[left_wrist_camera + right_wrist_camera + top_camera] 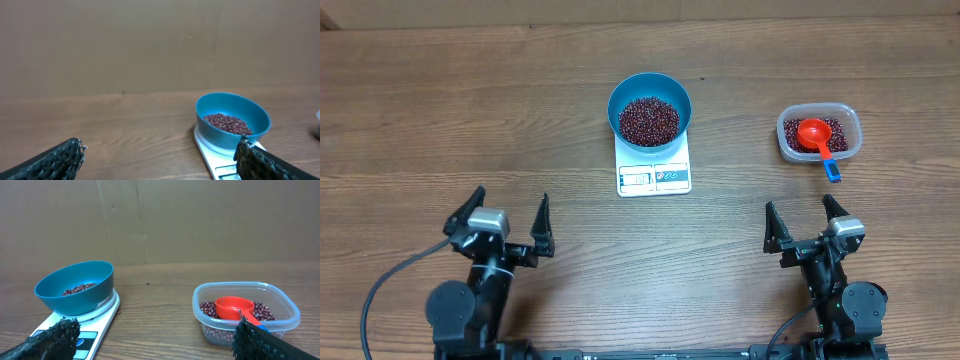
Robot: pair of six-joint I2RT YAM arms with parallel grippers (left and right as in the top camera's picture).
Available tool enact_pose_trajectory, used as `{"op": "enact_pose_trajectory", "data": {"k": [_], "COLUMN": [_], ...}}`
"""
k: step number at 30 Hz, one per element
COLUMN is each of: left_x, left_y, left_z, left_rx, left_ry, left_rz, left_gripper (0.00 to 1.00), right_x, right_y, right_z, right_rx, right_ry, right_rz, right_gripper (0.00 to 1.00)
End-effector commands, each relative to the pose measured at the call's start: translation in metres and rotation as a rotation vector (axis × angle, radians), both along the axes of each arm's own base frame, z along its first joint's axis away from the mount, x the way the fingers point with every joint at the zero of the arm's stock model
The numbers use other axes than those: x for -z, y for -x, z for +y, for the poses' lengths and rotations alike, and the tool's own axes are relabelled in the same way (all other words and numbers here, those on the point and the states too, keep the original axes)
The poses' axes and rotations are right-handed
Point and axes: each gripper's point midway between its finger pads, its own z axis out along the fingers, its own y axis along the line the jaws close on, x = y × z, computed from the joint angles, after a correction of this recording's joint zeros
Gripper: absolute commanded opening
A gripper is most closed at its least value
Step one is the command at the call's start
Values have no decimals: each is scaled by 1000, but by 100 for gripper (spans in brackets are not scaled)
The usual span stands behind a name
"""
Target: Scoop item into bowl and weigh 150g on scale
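Fingers [542, 215] of the left gripper [511, 197] stand wide apart and empty, as do those of the right gripper [798, 203]. Beans [649, 120] lie in the blue bowl [616, 100], which sits on the scale [654, 177]; its display is too small to read. The overhead and right wrist views show a clear tub [850, 112] of more beans with a red scoop [814, 133]. The left wrist view takes in the bowl and scale.

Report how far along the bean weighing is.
Done: beans fill part of the blue bowl on the scale; the red scoop lies in the clear tub. In hand: nothing; left gripper and right gripper sit empty, jaws open. Left: confirming the weight; the display is unreadable.
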Motion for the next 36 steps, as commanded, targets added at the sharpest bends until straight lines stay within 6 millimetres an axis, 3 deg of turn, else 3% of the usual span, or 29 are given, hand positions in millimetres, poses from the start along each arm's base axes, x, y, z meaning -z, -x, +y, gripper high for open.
{"op": "enact_pose_trajectory", "data": {"k": [1,13,20,36], "left_x": [11,44,86,87], "left_y": [3,2,-1,-1], "left_z": [14,33,38,37], "left_rx": [-86,-193,-220,-218], "left_ry": [62,51,47,46], "left_rz": [-18,-98,26,27], "left_gripper": [100,99,100,100], "right_x": [2,2,2,2], "right_y": [0,0,0,0], "right_z": [0,0,0,0], "right_rx": [5,5,5,5], "right_ry": [-5,-5,-5,-5], "right_rz": [0,0,0,0], "right_gripper": [100,100,100,100]}}
